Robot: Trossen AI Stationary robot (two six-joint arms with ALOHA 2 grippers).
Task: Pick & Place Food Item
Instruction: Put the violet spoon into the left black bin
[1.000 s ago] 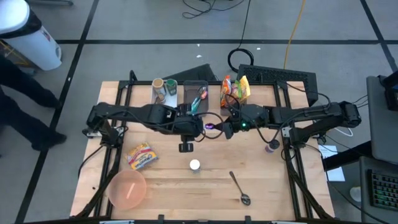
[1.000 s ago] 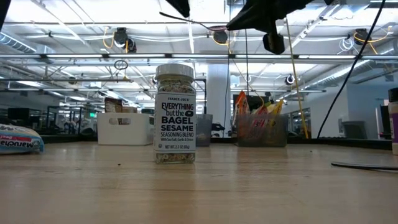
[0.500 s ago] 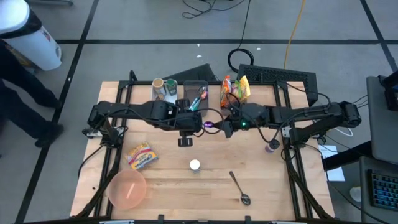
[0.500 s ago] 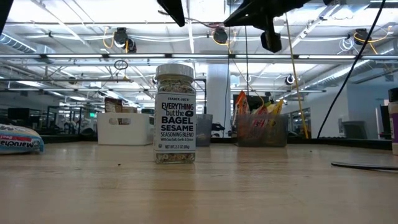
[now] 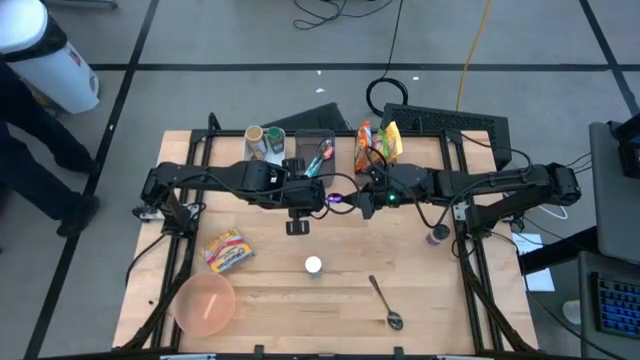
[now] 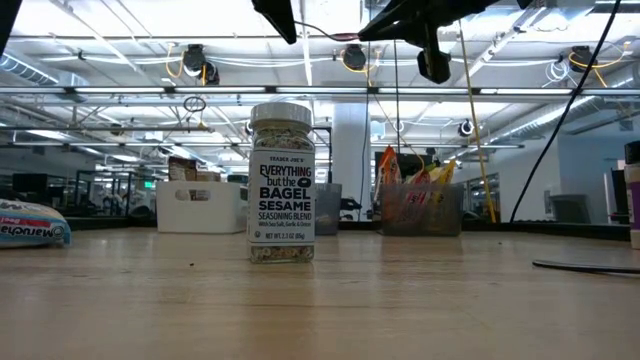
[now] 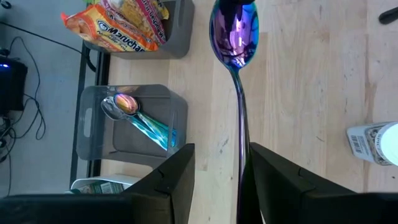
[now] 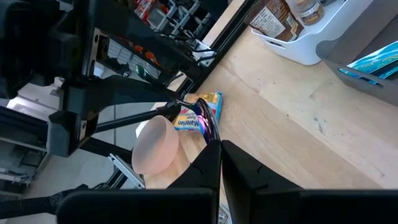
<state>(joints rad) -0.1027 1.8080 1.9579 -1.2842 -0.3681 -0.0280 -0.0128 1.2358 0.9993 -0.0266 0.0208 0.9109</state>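
An iridescent purple spoon [image 5: 340, 203] hangs high over the table's middle, between my two grippers. My right gripper [image 8: 219, 146] is shut on its bowl end. My left gripper [image 7: 221, 162] is open, and the spoon's handle [image 7: 241, 143] runs between its fingers, close beside one of them. In the low view the spoon [image 6: 325, 32] lies nearly level above a seasoning jar [image 6: 281, 183], which stands upright on the table. A noodle packet [image 5: 228, 250] lies flat at the table's left. My right gripper pinches the tip of the spoon's bowl [image 8: 207, 127] between its two shut fingers, coming level from the table's right. The spoon is lifted clear and sticks out past the fingertips toward the left gripper. My left gripper: whether one finger touches the handle I cannot tell.
A pink bowl [image 5: 205, 303] sits near the front left and a silver spoon [image 5: 383, 303] lies front right. At the far edge stand a white bin with cans [image 5: 265, 145], a grey bin holding a spoon [image 7: 134, 118] and a bin of snack packets [image 5: 376, 145].
My left gripper has tipped a little and drawn slightly toward the table's far edge, staying open around the handle. The spoon's handle end has risen slightly. Over the last half second nothing has moved.
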